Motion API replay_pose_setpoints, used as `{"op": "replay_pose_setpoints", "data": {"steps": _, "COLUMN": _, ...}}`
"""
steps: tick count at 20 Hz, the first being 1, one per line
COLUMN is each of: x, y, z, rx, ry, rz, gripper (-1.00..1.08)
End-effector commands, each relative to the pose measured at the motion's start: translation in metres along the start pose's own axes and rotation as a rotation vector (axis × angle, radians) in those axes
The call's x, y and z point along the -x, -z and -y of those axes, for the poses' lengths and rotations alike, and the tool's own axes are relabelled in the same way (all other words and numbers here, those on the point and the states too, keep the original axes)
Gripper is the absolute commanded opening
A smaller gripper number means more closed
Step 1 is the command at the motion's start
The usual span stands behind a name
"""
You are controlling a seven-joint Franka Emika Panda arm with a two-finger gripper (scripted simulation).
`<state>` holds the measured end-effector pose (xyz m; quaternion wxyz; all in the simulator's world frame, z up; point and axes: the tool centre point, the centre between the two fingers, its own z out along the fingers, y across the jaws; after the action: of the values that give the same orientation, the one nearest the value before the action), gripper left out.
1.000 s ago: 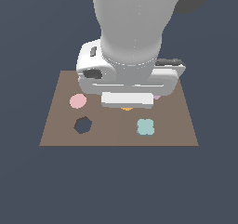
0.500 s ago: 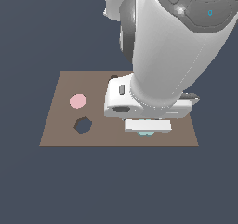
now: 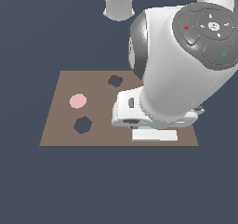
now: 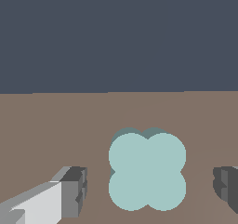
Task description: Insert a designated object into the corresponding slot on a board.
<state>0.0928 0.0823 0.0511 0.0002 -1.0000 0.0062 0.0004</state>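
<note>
The pale-teal four-lobed piece (image 4: 147,171) lies flat on the brown board (image 4: 56,125). In the wrist view my gripper (image 4: 149,187) is open, with one finger (image 4: 72,190) on each side of the piece and a clear gap to it on both sides. In the exterior view the arm's white hand (image 3: 153,118) hangs low over the board's (image 3: 60,130) front corner at the exterior view's right and hides the teal piece. The small dark lobed slot (image 3: 115,81) shows near the board's back edge, apart from the hand.
A pink disc (image 3: 78,101) lies on the board toward the exterior view's left. In front of it is a slightly bigger hexagon-like dark hole (image 3: 82,125). The arm's bulky body (image 3: 186,65) covers the board's right part.
The arm has swung from the board's back middle to its front corner at the exterior view's right and come down over the teal piece. The lobed slot is now uncovered.
</note>
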Motion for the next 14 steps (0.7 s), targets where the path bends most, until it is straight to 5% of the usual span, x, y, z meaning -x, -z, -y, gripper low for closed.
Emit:
{"op": "replay_pose_setpoints", "data": {"steps": 1, "x": -0.002, "y": -0.001, "z": 0.001, "rx": 0.000, "ry": 0.000, "rz": -0.001, "gripper": 1.00}}
{"op": "replay_pose_setpoints", "data": {"steps": 13, "x": -0.002, "y": -0.021, "z": 0.001, "rx": 0.000, "ry": 0.000, "rz": -0.001, "gripper": 1.00}}
{"op": "replay_pose_setpoints", "data": {"steps": 14, "x": -0.002, "y": -0.021, "z": 0.001, "rx": 0.000, "ry": 0.000, "rz": -0.001, "gripper": -1.00}}
